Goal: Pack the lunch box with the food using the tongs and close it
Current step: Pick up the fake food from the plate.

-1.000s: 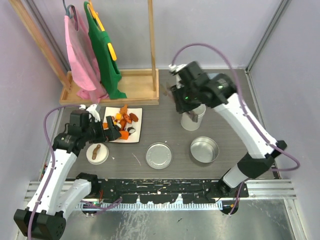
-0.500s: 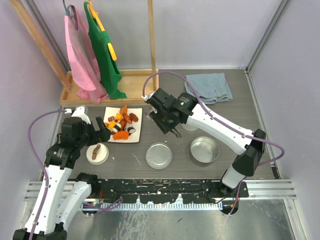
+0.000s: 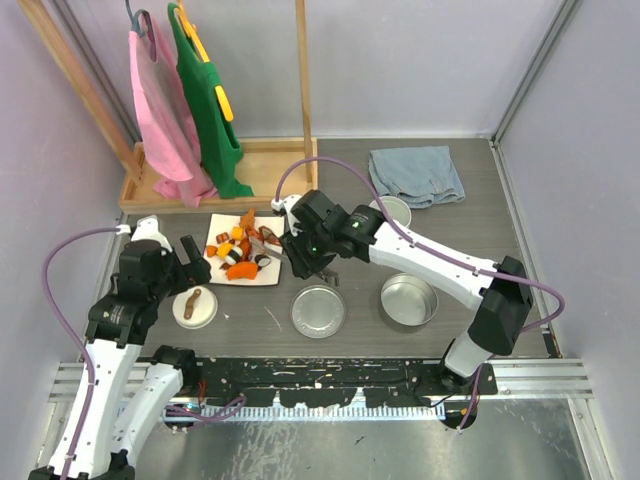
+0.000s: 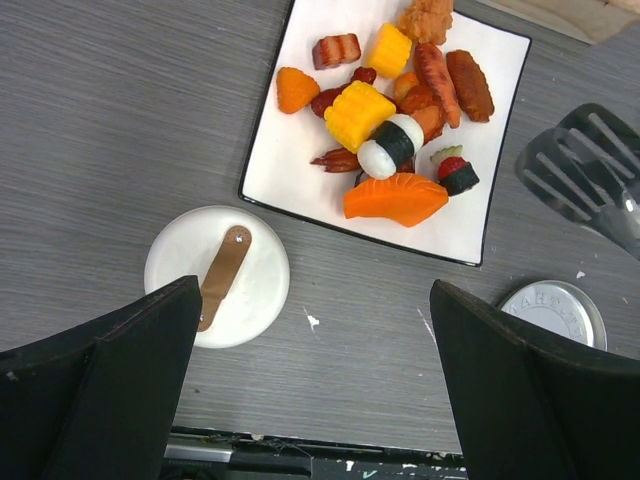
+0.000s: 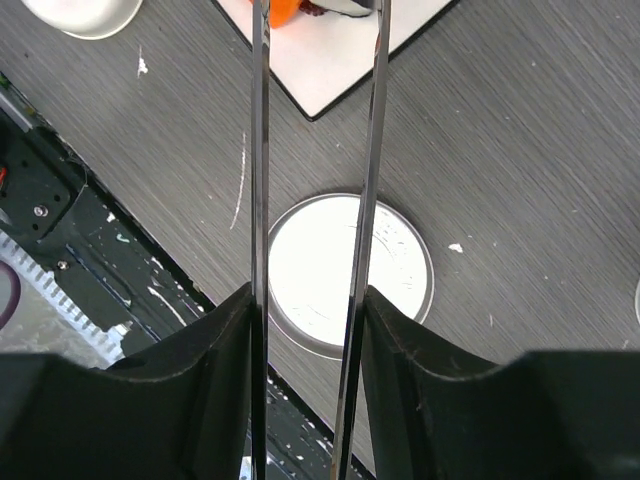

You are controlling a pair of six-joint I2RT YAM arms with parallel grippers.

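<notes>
Since the frame a second before, the right arm had swung from the white tub at upper right, down and left to the plate, and the left arm had drawn back toward the lower left. Nearest the bases lay the white lid, brown handle up, at lower left. The flat steel lid lay at centre and the steel tin to its right, each apart from the others. The left gripper hung above the table near the white lid, fingers spread wide, holding nothing. The right gripper pinched the tongs, both slim arms pressed between its fingers above the steel lid. The slotted tips were near the right edge of the white square plate. The food lay heaped on that plate. Farther back stood the white tub, partly hidden by the right arm. Beyond it lay a blue cloth. A wooden rack at upper left carried a pink garment and a green garment.
</notes>
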